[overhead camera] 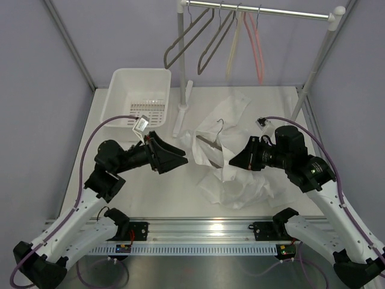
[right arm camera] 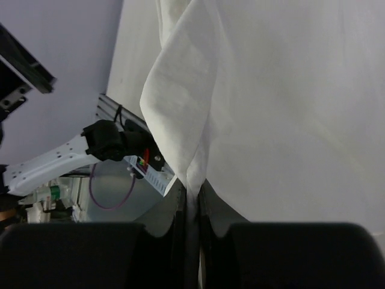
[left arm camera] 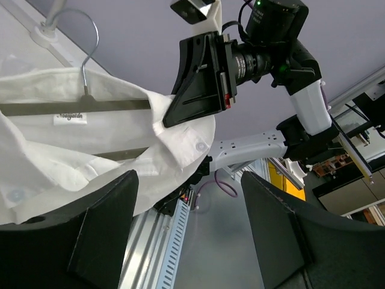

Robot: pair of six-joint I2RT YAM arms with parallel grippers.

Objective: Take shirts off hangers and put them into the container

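White shirt (overhead camera: 231, 171): held up above table (overhead camera: 150, 192) by right claw, hanging down, between the 2 claws; touching right claw, just beside left claw's tips.
Dark grey hanger (left arm camera: 78, 107): inside shirt's collar, bar partly under cloth, metal hook poking out at shirt's far side.
Right claw (right arm camera: 191, 194): at shirt's right edge, pinched almost closed on 1 fold of the thin fabric; cloth spreading wide beyond the tips.
Left claw (left arm camera: 189, 186): at shirt's left edge, spread wide, gripping nothing; cloth lying past 1 finger, contact impossible to tell.
White tub (overhead camera: 120, 81): far-left of shirt, well apart, slotted base showing.
Spare hangers (overhead camera: 210, 39): 4 on rail (overhead camera: 264, 11), beyond shirt.
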